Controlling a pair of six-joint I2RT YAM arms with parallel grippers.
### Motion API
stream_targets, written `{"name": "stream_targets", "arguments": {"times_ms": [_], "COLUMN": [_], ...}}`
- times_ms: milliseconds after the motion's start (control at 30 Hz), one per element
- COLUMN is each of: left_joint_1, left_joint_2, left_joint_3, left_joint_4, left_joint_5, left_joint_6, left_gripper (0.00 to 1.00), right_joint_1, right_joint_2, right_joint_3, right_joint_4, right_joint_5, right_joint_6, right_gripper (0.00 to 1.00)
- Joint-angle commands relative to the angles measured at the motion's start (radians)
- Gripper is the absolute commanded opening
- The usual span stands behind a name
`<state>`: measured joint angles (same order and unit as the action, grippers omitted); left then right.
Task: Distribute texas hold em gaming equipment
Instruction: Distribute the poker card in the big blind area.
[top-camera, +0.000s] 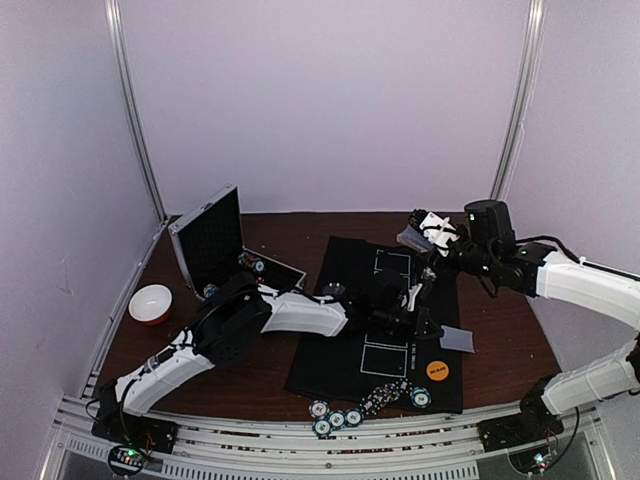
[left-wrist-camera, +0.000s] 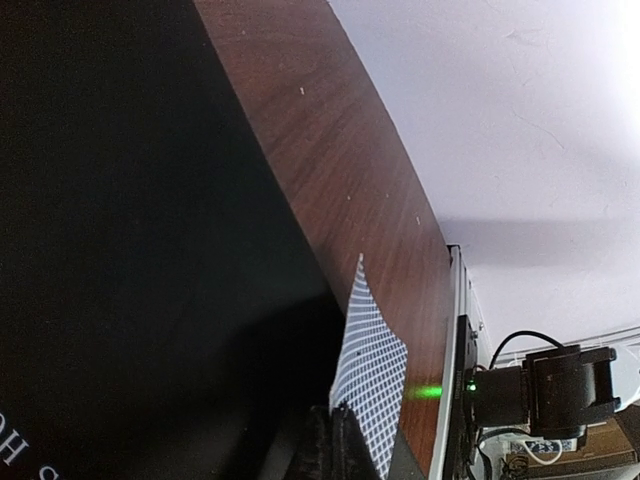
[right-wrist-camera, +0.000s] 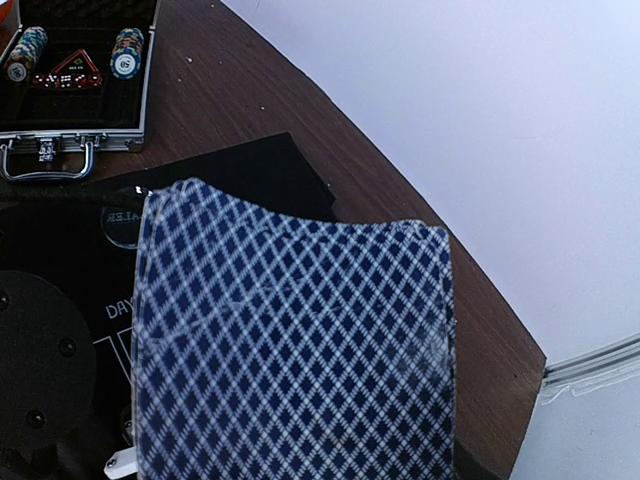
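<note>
Cards sit with both arms: the left gripper (top-camera: 424, 322) has its jaws together on one end of a single playing card (top-camera: 456, 341). That card lies low at the right edge of the black mat (top-camera: 340, 350), and its long axis runs rightward from the fingertips toward the bare surface (top-camera: 510, 330). We see the right gripper (top-camera: 432, 240) clamped on the deck (right-wrist-camera: 300, 350), raised over the mat's far right corner with patterned backs facing its wrist camera; we cannot tell its long axis.
</note>
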<state>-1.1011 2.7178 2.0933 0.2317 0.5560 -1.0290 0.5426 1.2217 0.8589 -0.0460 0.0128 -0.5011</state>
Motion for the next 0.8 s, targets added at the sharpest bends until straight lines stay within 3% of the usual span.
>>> {"name": "stream_targets", "arguments": {"times_ms": [0, 133, 267, 400, 767], "left_joint_1": [-0.014, -0.014, -0.014, -0.012, 0.011], "left_joint_2": [0.022, 0.021, 0.012, -0.015, -0.27], "left_joint_3": [0.03, 0.06, 0.06, 0.051, -0.189], "left_joint_4": [-0.053, -0.097, -0.102, -0.132, -0.09], "left_joint_5": [-0.013, -0.033, -0.032, -0.072, -0.141], "left_joint_6": [0.051, 0.108, 0.131, 0.164, 0.308], "left_gripper": [0.0, 0.0, 0.25, 0.37, 0.52], "right_joint_1": [-0.006, -0.006, -0.006, -0.006, -0.006], "right_joint_2": [-0.024, -0.016, -0.014, -0.014, -0.018], "right_joint_3": [-0.003, -0.002, -0.003, 0.0, 0.034], "right_joint_4": [0.001, 0.001, 0.0, -0.004, -0.031], "right_joint_5": [-0.016, -0.017, -0.017, -0.016, -0.007], "right_joint_6": [-0.001, -0.002, -0.002, -0.002, -0.022], "right_gripper": [0.49, 0.49, 0.49, 0.5, 0.5]}}
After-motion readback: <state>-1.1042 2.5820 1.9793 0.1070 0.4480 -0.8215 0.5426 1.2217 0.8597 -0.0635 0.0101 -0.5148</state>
